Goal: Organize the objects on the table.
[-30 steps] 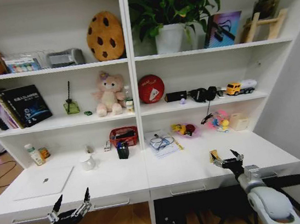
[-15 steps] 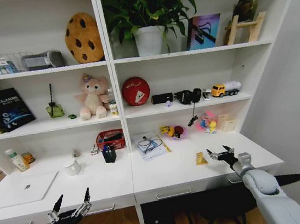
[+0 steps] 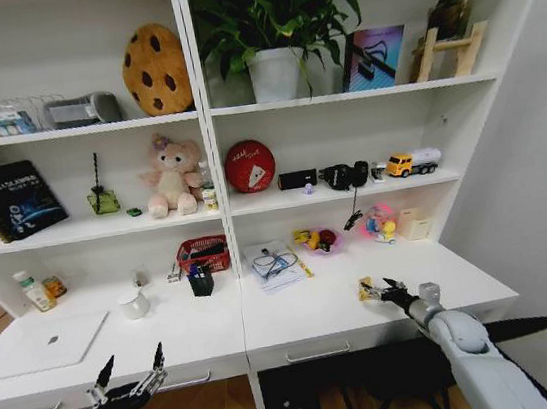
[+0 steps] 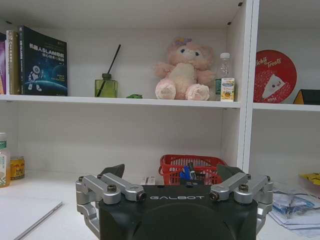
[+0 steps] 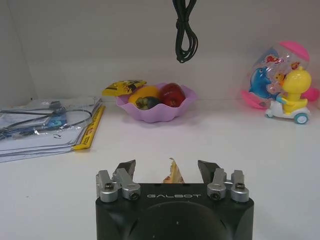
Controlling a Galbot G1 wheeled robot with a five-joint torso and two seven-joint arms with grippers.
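Two grippers are in my head view. My left gripper (image 3: 125, 380) hangs spread wide at about 7 o'clock, higher than the table (image 3: 171, 344) top, idle and holding nothing. My right gripper (image 3: 384, 289) sits low over the right half of the table at about 4 o'clock, fingers apart, nothing pinched. Between them stands a small yellow wrapper (image 5: 173, 173), crinkled and pointed, touching the white top. I judge it very light, thin and soft, likely to slide or crumple, so I'd pinch it gently across its upright peak.

Farther back at 12 o'clock from that wrist sit a pink bowl of fruit (image 5: 156, 106), a stack of papers (image 5: 47, 127) with a cable, and a yellow toy on wheels (image 5: 290, 100). On the left half lie a silver laptop (image 3: 50, 343) and a white mug (image 3: 133, 305), with a red basket (image 3: 199, 252) behind.
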